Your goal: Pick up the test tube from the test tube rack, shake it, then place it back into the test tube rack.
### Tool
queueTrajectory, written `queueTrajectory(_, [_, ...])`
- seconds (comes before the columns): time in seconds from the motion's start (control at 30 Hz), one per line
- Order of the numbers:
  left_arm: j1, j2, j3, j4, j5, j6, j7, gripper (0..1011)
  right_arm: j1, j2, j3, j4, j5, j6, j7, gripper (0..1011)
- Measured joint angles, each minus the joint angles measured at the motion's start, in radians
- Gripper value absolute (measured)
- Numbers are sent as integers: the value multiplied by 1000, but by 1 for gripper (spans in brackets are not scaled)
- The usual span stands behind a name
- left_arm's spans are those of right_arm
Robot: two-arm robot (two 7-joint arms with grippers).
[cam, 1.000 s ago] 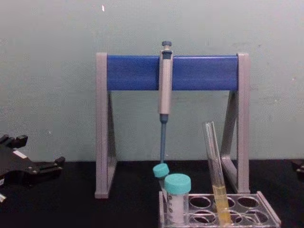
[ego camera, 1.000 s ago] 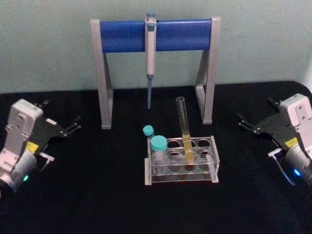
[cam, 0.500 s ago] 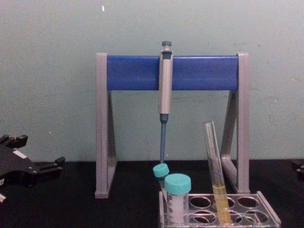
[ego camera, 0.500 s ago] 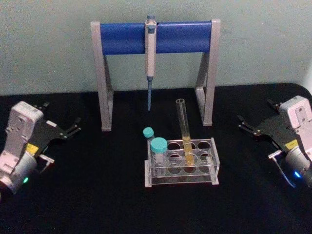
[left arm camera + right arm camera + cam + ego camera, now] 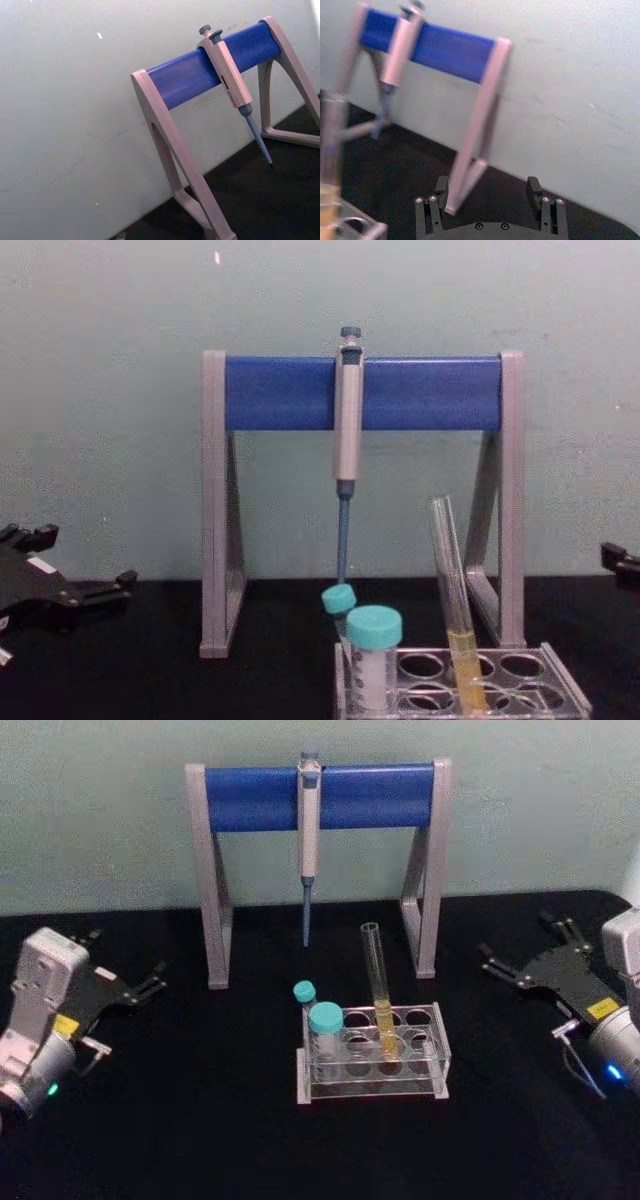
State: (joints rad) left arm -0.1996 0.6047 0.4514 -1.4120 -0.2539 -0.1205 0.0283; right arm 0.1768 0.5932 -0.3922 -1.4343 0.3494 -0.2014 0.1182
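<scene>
While the test tube (image 5: 377,982) stands, slightly tilted, in a hole of the clear test tube rack (image 5: 371,1091), two teal-capped tubes (image 5: 324,1017) sit at the rack's left end. Behind rises the pipette stand (image 5: 372,795). The left gripper (image 5: 128,952) and right gripper (image 5: 515,935) are well apart at either side, fingers spread, empty.

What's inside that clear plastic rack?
The test tube rack holds the test tube, yellow liquid inside, and two teal-capped tubes. Other holes look empty; the rear capped tube is partly hidden.
</scene>
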Motion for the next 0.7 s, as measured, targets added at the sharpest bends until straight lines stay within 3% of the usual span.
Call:
queueTrajectory(0.17, [0,0,0,0,0,0,0,1002,-5,8,-4,-23,31,-41,105,1000])
queueTrajectory(0.37, [0,0,0,0,0,0,0,1001,-4,9,-22,-39,38,-49,181,1000])
queueTrajectory(0.7, [0,0,0,0,0,0,0,1002,34,-32,-65,-40,19,2,268,1000])
